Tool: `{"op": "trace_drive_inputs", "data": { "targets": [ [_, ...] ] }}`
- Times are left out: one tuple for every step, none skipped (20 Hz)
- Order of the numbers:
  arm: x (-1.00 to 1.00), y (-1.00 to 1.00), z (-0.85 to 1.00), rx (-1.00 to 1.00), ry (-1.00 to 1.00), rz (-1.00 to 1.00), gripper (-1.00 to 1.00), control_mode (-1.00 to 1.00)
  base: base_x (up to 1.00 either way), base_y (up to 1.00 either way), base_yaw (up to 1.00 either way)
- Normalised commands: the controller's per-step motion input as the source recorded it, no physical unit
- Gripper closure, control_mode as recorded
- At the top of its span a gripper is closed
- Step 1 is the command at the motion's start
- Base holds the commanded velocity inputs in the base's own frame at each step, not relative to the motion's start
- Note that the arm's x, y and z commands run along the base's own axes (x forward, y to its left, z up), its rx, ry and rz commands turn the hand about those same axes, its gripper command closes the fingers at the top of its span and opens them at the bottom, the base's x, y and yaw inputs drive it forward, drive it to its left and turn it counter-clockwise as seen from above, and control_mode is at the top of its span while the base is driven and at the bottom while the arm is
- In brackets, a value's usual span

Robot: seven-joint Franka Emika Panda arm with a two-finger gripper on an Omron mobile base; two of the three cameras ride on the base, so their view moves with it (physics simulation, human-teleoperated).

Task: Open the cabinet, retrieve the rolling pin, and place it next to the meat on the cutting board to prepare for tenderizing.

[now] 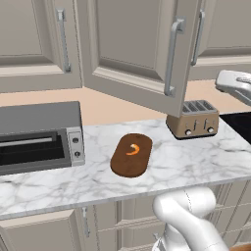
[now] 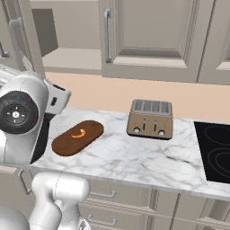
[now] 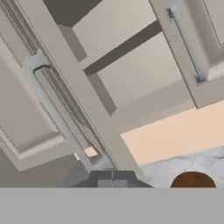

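The cabinet [image 1: 132,54] is standing with one door swung open at upper centre; the shelf space showing inside is looking bare. One cutting board [image 1: 131,154] is carrying one meat [image 1: 133,149] piece mid-frame. The gripper [image 3: 112,179] is sitting clenched shut clear of the open door's handle [image 3: 57,118], bottom centre.

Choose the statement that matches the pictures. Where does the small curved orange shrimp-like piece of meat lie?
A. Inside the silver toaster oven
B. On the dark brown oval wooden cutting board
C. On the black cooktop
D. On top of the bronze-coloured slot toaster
B: the small curved orange shrimp-like piece of meat lies on the dark brown oval wooden cutting board, which sits on the white marble counter between the toaster oven and the slot toaster.
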Motion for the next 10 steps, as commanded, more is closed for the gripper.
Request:
{"op": "trace_drive_inputs", "data": {
  "targets": [
    [-0.17,-0.54,0.10,0.17,0.06,0.09,1.00,-1.00,0.00,0.00,0.00],
    [0.00,-0.45,0.09,0.17,0.09,0.10,1.00,-1.00,0.00,0.00,0.00],
    [0.08,-0.34,0.05,0.14,0.13,0.10,1.00,-1.00,0.00,0.00,0.00],
    [0.41,-0.21,0.00,0.09,0.17,0.13,1.00,-1.00,0.00,0.00,0.00],
    [0.55,-0.14,0.00,0.08,0.18,0.15,1.00,-1.00,0.00,0.00,0.00],
    [0.63,-0.09,0.00,0.07,0.17,0.17,1.00,-1.00,0.00,0.00,0.00],
    [0.71,0.00,0.00,0.06,0.19,0.19,1.00,-1.00,0.00,0.00,0.00],
    [0.78,0.00,-0.02,0.06,0.19,0.19,1.00,-1.00,0.00,0.00,0.00],
    [0.78,0.00,-0.04,0.06,0.18,0.21,1.00,-1.00,0.00,0.00,0.00],
    [0.82,0.00,-0.13,0.06,0.18,0.25,1.00,-1.00,0.00,0.00,0.00]
  ]
}}
